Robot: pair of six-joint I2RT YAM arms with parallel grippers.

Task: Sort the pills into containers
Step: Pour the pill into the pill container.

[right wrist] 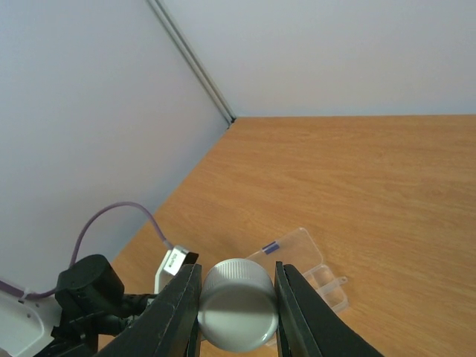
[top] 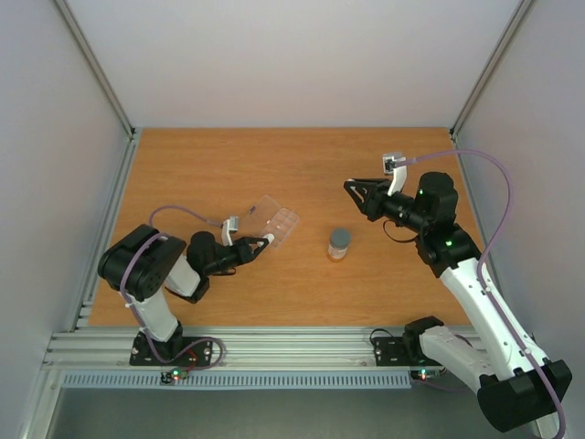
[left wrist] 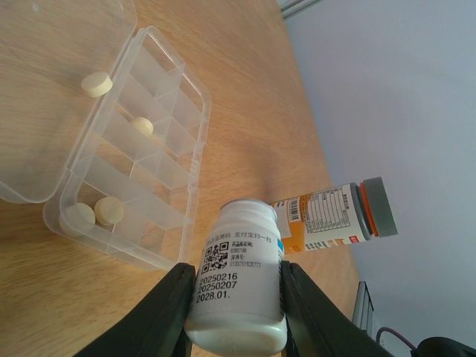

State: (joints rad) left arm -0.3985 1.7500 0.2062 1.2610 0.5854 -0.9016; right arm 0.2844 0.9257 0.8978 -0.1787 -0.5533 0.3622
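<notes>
left gripper (left wrist: 238, 301) pinching smooth white bottle (left wrist: 239, 253), right gripper (right wrist: 236, 297) pinching round white cap (right wrist: 238, 316)

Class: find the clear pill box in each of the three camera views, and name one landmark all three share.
Top external: pill box left of centre, lid open.
Left wrist: upper left, beyond the white bottle.
Right wrist: low in the picture, right of centre.
Shared landmark: the wooden table under it.
</notes>
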